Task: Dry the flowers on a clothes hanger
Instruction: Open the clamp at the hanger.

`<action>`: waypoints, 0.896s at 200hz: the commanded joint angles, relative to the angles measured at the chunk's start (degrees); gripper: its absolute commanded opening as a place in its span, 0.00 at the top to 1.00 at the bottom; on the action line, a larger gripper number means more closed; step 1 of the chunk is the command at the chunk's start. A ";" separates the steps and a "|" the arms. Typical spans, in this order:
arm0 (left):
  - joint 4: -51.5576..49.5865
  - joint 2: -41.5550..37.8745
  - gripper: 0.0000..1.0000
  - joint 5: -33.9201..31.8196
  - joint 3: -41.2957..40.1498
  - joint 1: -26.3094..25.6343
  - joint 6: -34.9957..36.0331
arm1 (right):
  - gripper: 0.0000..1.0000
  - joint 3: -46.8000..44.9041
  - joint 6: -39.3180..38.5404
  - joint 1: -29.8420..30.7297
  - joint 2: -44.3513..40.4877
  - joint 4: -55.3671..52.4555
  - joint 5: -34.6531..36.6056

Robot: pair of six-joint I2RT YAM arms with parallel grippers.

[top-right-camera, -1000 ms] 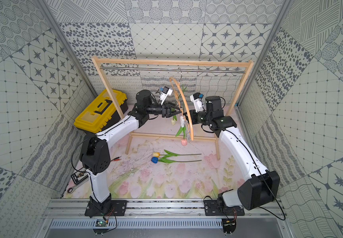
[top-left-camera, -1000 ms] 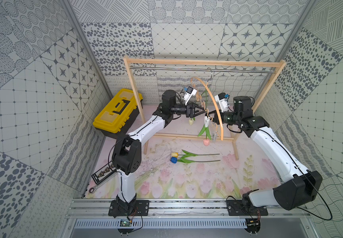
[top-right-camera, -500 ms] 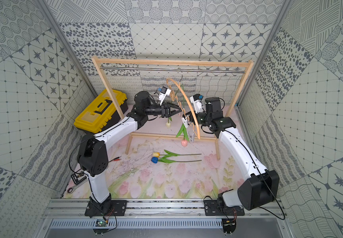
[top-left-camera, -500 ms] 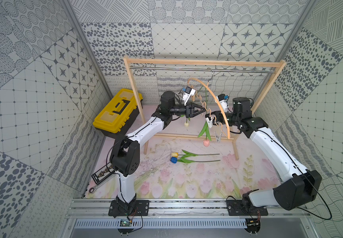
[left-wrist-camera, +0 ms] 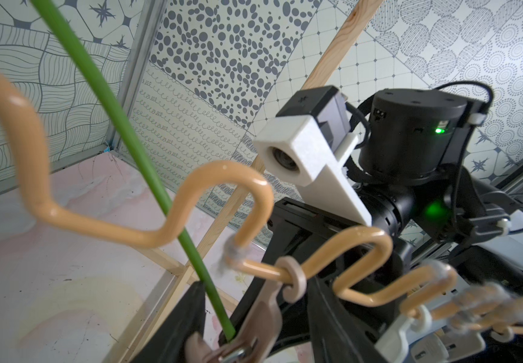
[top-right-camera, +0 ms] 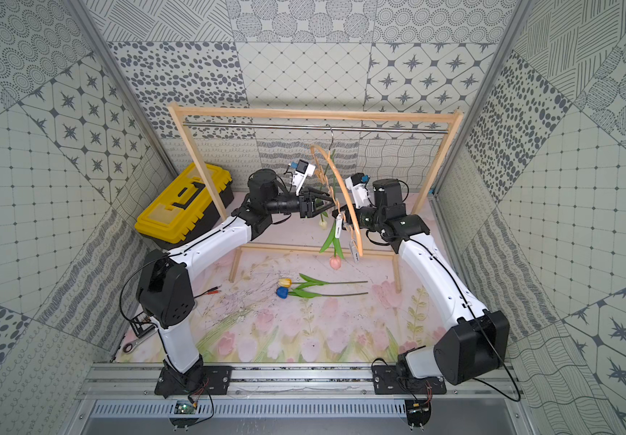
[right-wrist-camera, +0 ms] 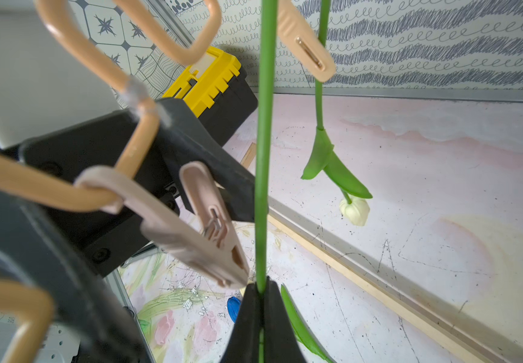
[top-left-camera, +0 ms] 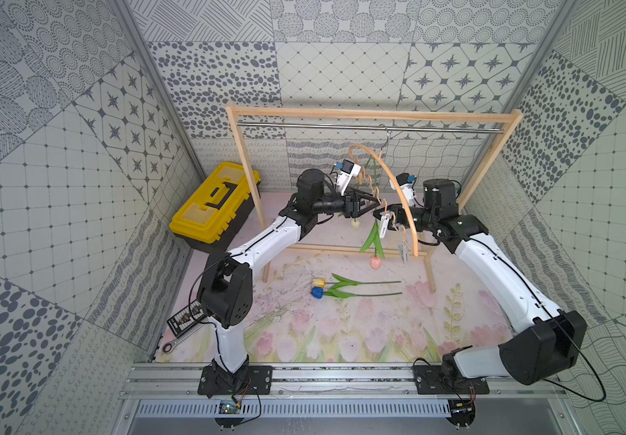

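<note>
The clothes hanger (top-left-camera: 398,188) (top-right-camera: 345,192) hangs by its hook on the rod, turned at a slant. A cream tulip (top-left-camera: 356,225) (right-wrist-camera: 354,210) dangles head down from a pin on it. My right gripper (top-left-camera: 379,216) (right-wrist-camera: 261,287) is shut on the stem (right-wrist-camera: 263,157) of the pink tulip (top-left-camera: 375,262) (top-right-camera: 335,262), which hangs head down. My left gripper (top-left-camera: 373,201) (left-wrist-camera: 254,314) is half open around a clothespin (right-wrist-camera: 191,232); the stem's end (left-wrist-camera: 227,333) sits between the pin's two arms. Yellow (top-left-camera: 319,282) and blue (top-left-camera: 317,292) tulips lie on the mat.
A light-wood frame (top-left-camera: 371,114) with a metal rod stands across the back of the mat. A yellow toolbox (top-left-camera: 213,207) sits at the back left. A wrench (top-left-camera: 170,344) and a black bit holder (top-left-camera: 185,320) lie by the left wall.
The hanger has swung and twisted a little. My left gripper has shifted slightly to the right, towards the right gripper. The pink tulip's head has stayed in place.
</note>
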 commanded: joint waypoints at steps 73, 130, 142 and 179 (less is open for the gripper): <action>-13.16 -4.54 0.40 -7.16 0.17 -1.64 20.13 | 1.00 0.59 -0.37 0.50 -1.39 1.59 0.07; -16.31 -3.48 0.38 -3.44 2.63 -1.28 21.28 | 1.00 1.24 -0.77 0.62 -1.36 0.80 0.20; -16.30 -3.44 0.44 -3.49 2.85 -1.28 21.19 | 1.00 1.24 -0.83 0.68 -1.24 0.80 0.11; -16.36 -2.34 0.60 -3.98 4.65 -1.28 19.43 | 1.00 1.24 -0.93 1.11 -1.00 0.76 0.52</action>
